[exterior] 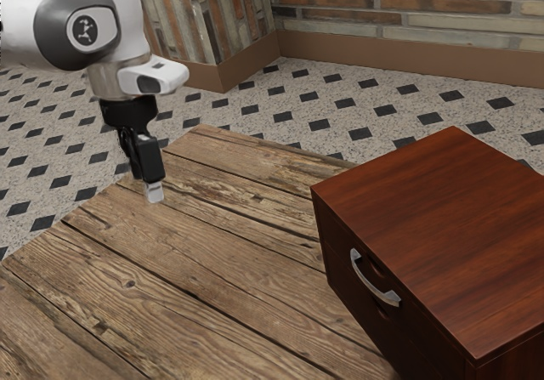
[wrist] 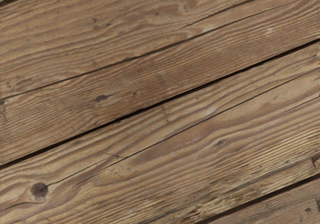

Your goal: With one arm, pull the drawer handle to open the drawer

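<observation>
I am holding my arm high at the exterior view's upper left, with its white wrist housing bending over and my hand pointing almost straight down. My gripper is hanging just above the wooden table, near the table's far edge, tilting very slightly toward the exterior view's right. I am seeing it edge-on from that camera, so I cannot tell whether it is spread or pressed together. Nothing is sitting in it.

In the wrist view I am looking straight down at bare table planks, their grain and dark seams running on a slant, with a small knot in one board.

The drawer handle is sitting well apart from my gripper, toward the exterior view's lower right. It is a curved silver bar, fixed to the front face of a dark red-brown wooden cabinet that is standing on the table. That face is turning toward the exterior view's lower left, and the drawer front is appearing to lie flush with it. The open table surface is stretching between my hand and the cabinet.

Behind the table, a speckled tile floor with black diamonds is running to a brick wall.
</observation>
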